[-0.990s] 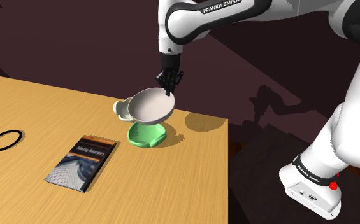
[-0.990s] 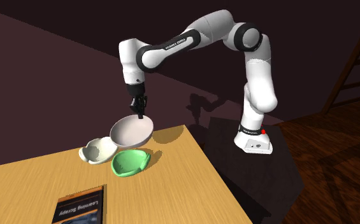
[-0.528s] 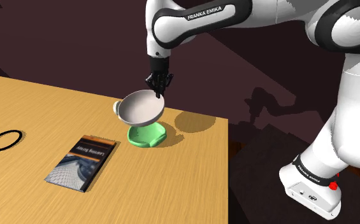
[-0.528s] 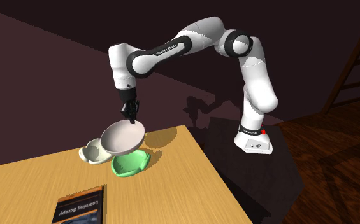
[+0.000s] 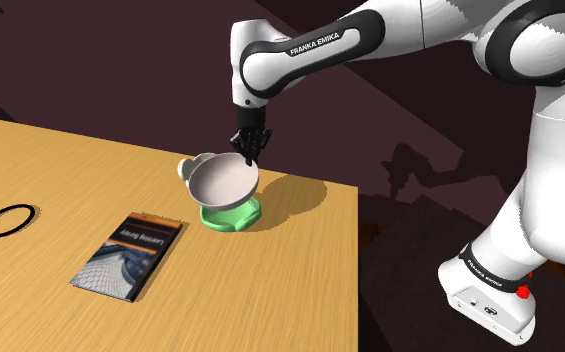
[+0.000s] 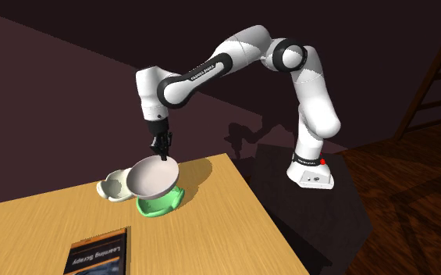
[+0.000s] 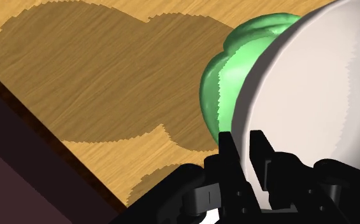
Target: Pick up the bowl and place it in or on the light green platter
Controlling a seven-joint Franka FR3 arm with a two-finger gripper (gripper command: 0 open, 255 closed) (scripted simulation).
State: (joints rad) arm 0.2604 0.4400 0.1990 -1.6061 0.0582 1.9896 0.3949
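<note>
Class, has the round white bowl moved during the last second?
Yes. The round white bowl has dropped toward the light green platter and shifted to the shoulder view's left, covering more of it.

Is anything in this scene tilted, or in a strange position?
The bowl is tilted: the gripper clasps it by one edge of the rim, so its opening faces partly sideways over the green platter. Whether it touches the platter I cannot tell. Nothing else stands out.

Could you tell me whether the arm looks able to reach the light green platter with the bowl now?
Probably yes: the black gripper holds the round white bowl by its rim right over the light green platter, nothing lying between them.
</note>
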